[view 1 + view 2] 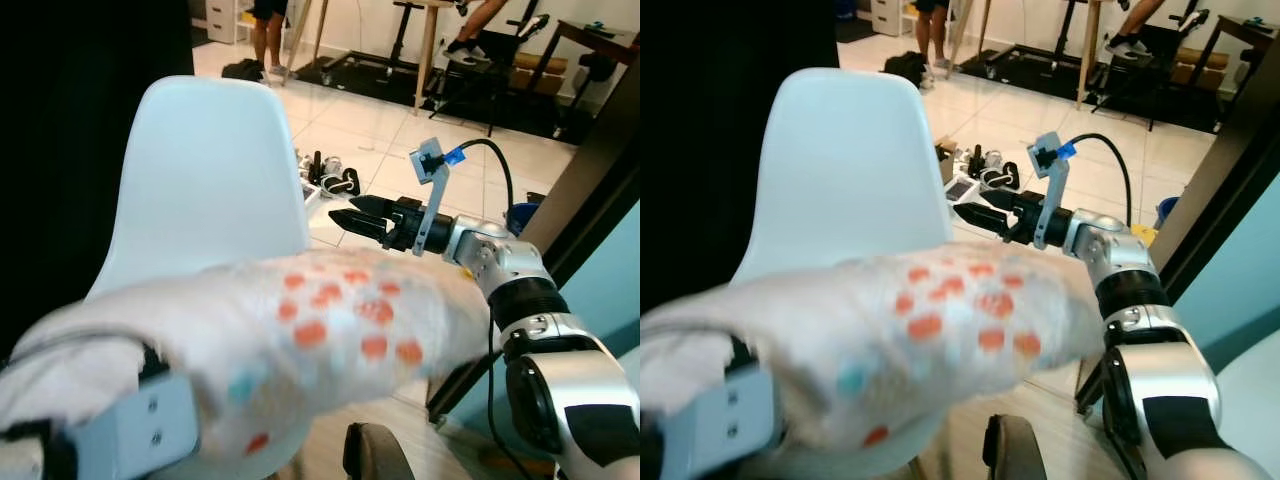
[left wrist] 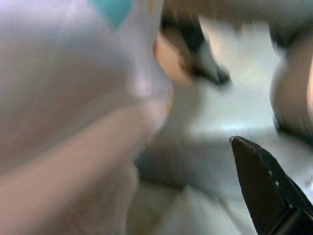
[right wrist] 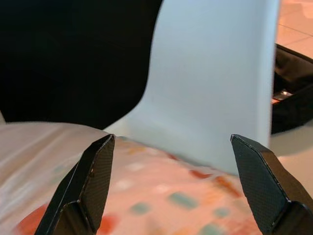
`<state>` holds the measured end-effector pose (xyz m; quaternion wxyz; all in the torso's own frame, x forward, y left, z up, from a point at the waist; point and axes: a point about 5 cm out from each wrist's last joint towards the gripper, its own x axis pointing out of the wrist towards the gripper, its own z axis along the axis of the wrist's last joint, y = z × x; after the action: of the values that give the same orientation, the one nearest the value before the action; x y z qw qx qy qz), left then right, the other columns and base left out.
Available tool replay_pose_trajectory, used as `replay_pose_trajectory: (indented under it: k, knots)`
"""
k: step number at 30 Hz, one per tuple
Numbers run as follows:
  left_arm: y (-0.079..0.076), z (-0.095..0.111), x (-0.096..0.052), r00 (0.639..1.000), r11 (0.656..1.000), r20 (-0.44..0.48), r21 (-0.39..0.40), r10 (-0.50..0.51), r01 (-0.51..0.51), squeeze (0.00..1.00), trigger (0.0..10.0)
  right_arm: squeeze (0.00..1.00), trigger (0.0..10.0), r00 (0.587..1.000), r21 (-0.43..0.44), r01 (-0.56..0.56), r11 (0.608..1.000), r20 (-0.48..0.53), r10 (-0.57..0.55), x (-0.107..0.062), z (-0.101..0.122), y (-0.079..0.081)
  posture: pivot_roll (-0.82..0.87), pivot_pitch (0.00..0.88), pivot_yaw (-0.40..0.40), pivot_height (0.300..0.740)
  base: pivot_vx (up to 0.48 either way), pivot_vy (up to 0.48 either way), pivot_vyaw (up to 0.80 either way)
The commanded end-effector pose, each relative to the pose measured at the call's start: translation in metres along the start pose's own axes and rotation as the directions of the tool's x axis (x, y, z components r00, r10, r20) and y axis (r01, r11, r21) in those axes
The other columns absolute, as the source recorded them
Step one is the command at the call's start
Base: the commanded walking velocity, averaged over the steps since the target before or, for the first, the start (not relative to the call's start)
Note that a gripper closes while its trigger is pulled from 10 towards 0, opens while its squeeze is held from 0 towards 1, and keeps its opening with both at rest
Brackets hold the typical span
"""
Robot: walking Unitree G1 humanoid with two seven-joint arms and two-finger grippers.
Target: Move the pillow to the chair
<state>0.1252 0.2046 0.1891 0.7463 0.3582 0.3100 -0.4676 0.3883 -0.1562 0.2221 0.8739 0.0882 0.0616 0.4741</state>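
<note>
The pillow [image 1: 300, 330] hangs over the white chair [image 1: 215, 170], carried on the left hand [image 2: 269, 191], grip unclear to me. The right hand [image 3: 171, 188], spread, hovers at its far right edge, likely steadying.

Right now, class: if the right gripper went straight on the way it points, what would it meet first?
Probably the white chair: its backrest lies ahead between the open right gripper fingers, with the pillow passing just beneath. Depth is unclear.
</note>
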Motion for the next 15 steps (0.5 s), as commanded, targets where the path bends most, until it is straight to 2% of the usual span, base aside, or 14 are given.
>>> replay_pose_trajectory:
  k: [1,2,4,5,6,7,8,9,11,13,14,15]
  knots:
    - [0.0,-0.009,-0.002,0.994,0.999,-0.106,0.032,-0.019,0.022,0.0,10.0,0.0,10.0,1.0,-0.015,0.026,1.0,-0.017,-0.026,-0.001,0.001,-0.002,0.04,0.0,-0.135,0.527,0.0,0.0,0.0]
    - [0.0,-0.009,-0.002,0.994,0.999,-0.106,0.032,-0.019,0.022,0.0,10.0,0.0,10.0,1.0,-0.015,0.026,1.0,-0.017,-0.026,-0.001,0.001,-0.002,0.04,0.0,-0.135,0.527,0.0,0.0,0.0]
    - [-0.006,0.01,0.0,0.989,0.997,0.131,-0.01,-0.068,0.07,0.0,10.0,0.0,10.0,0.999,-0.015,0.037,0.999,-0.024,-0.038,0.0,0.0,-0.003,0.04,0.0,-0.136,0.527,0.0,0.0,0.0]
    - [-0.006,0.019,-0.001,0.97,0.997,0.231,0.003,-0.078,0.079,0.0,10.0,0.0,10.0,0.999,-0.016,0.04,0.999,-0.026,-0.041,0.001,0.0,-0.003,0.04,0.0,-0.136,0.527,0.0,0.0,0.0]
    - [0.0,0.036,-0.006,0.908,0.999,0.418,-0.013,-0.038,0.048,0.0,10.0,0.0,10.0,0.999,-0.015,0.044,0.999,-0.026,-0.044,0.001,-0.001,-0.003,0.05,0.0,-0.136,0.527,0.0,0.0,0.0]
    - [0.0,0.036,-0.006,0.908,0.999,0.418,-0.013,-0.038,0.048,0.0,10.0,0.0,10.0,0.999,-0.015,0.044,0.999,-0.026,-0.044,0.001,-0.001,-0.003,0.05,0.0,-0.136,0.527,0.0,0.0,0.0]
    - [0.004,0.045,-0.01,0.851,0.999,0.525,-0.023,-0.011,0.027,0.0,10.0,0.0,10.0,0.999,-0.015,0.045,0.999,-0.026,-0.046,0.001,-0.001,-0.003,0.05,0.0,-0.136,0.527,0.0,0.0,0.0]
    - [0.01,0.056,-0.019,0.762,0.999,0.646,-0.04,0.033,-0.01,0.0,10.0,0.0,10.0,0.999,-0.015,0.046,0.999,-0.025,-0.047,0.001,0.0,-0.003,0.05,0.0,-0.137,0.527,0.0,0.0,0.0]
    - [0.017,0.066,-0.031,0.63,0.996,0.771,-0.073,0.09,-0.053,0.0,10.0,0.0,10.0,0.999,-0.014,0.047,0.999,-0.024,-0.047,0.002,0.0,-0.003,0.04,0.0,-0.137,0.527,0.0,0.0,0.0]
    - [0.021,0.067,-0.039,0.553,0.993,0.825,-0.099,0.119,-0.065,0.0,10.0,0.0,10.0,0.999,-0.012,0.049,0.999,-0.023,-0.05,0.002,0.0,-0.003,0.04,0.0,-0.137,0.527,0.0,0.0,0.0]
    - [0.021,0.067,-0.039,0.553,0.993,0.825,-0.099,0.119,-0.065,0.0,10.0,0.0,10.0,0.999,-0.012,0.049,0.999,-0.023,-0.05,0.002,0.0,-0.003,0.04,0.0,-0.137,0.527,0.0,0.0,0.0]
    - [0.021,0.068,-0.043,0.494,0.992,0.861,-0.114,0.123,-0.049,0.0,10.0,0.0,10.0,0.998,-0.012,0.052,0.999,-0.023,-0.053,0.002,0.0,-0.004,0.04,0.0,-0.134,0.527,0.0,0.0,0.0]
